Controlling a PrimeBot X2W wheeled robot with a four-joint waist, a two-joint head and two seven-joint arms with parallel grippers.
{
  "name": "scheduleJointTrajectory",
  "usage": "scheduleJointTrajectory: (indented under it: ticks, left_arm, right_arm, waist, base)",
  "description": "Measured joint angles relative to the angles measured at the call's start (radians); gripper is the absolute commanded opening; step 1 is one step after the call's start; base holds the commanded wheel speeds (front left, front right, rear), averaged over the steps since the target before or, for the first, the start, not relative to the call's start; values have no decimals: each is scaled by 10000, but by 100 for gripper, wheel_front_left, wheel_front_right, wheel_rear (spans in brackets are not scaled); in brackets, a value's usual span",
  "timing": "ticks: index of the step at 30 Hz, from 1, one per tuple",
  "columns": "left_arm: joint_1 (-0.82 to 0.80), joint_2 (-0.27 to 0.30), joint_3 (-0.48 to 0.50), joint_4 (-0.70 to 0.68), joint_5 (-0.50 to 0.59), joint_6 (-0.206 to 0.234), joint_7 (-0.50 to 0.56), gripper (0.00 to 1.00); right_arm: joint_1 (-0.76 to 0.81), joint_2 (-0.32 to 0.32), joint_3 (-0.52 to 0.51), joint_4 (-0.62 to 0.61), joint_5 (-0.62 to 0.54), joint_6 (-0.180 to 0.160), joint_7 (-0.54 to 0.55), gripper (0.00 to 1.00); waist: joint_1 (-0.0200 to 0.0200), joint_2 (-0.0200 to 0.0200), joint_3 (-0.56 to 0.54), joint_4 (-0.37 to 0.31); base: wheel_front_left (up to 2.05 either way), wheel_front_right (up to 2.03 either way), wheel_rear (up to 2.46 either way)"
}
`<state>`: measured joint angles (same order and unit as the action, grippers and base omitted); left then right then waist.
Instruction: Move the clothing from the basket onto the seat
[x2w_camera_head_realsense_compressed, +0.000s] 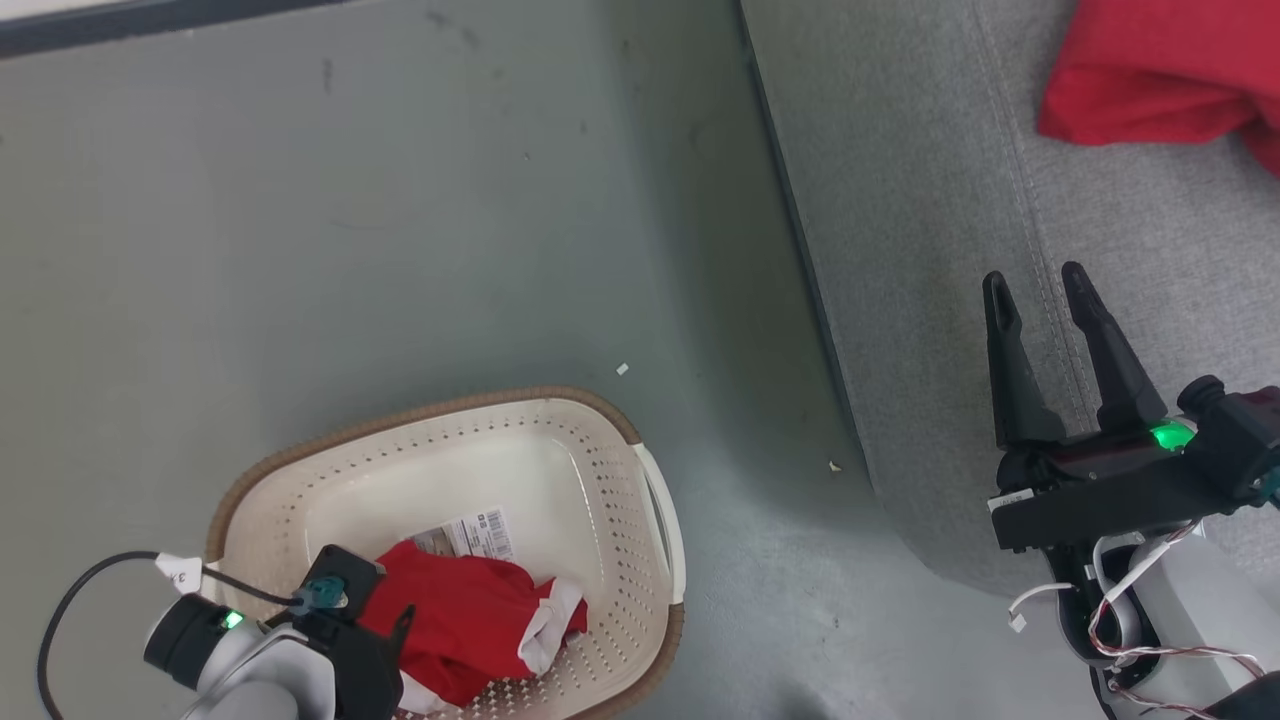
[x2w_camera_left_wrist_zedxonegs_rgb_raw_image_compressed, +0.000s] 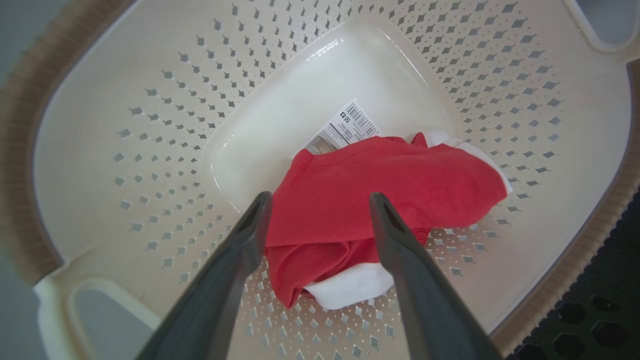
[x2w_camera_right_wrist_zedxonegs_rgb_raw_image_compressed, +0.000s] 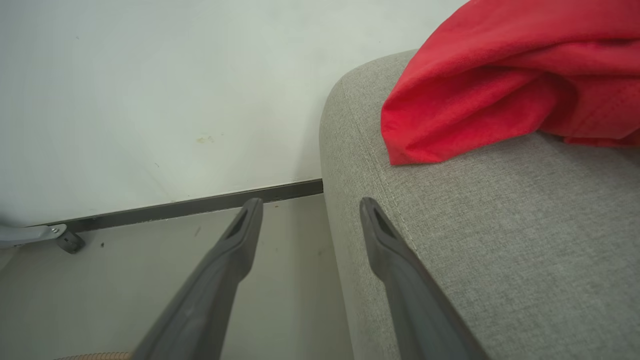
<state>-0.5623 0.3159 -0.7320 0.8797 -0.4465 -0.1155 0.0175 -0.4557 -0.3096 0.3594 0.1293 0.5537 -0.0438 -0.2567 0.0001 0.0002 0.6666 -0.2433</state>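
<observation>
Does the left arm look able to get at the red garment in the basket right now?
Probably yes. The left claw hangs open just above the red garment in the basket, and nothing lies over the cloth or between the fingers and it.

Labels in view: one barcode sticker and one handwritten tag, neither fully readable.

A white barcode sticker (x2w_camera_left_wrist_zedxonegs_rgb_raw_image_compressed: 350, 127) (x2w_camera_head_realsense_compressed: 480, 535) lies on the floor of the basket (x2w_camera_left_wrist_zedxonegs_rgb_raw_image_compressed: 150, 125) (x2w_camera_head_realsense_compressed: 450, 420), its lower edge tucked under the red garment (x2w_camera_left_wrist_zedxonegs_rgb_raw_image_compressed: 375, 185) (x2w_camera_head_realsense_compressed: 460, 620). It shows black bars, a small square symbol and several lines of fine print, too small to read. A small white tag (x2w_camera_head_realsense_compressed: 180, 572) on the black cable (x2w_camera_head_realsense_compressed: 90, 580) carries a few handwritten marks that cannot be made out.
</observation>
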Motion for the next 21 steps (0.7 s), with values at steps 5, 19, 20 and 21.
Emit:
scheduleJointTrajectory:
  ticks: [5, 19, 20, 21]
  left_arm:
    - [-415, 12, -341, 330, 286, -8, 174, 100]
    - [-1315, 4, -1321, 1256, 903, -92, 702, 100]
    - [-1324, 4, -1429, 1315, 915, -92, 732, 100]
    - [-1326, 8, -1530, 1367, 928, -92, 780, 100]
  right_arm:
    - [-122, 2, -59, -197, -105, 0, 0, 100]
    - [-535, 251, -4, -297, -428, 94, -2, 100]
    - [-543, 282, 0, -293, -445, 100, -2, 100]
    - [-554, 305, 6, -288, -445, 102, -2, 100]
  waist:
    - [0, -1, 467, -134]
    - [0, -1, 1658, -487]
    - [1, 0, 1722, -519]
    - [1, -1, 1786, -552]
  base:
    - [0, 0, 0]
    - [0, 0, 0]
    - [0, 0, 0]
    - [0, 0, 0]
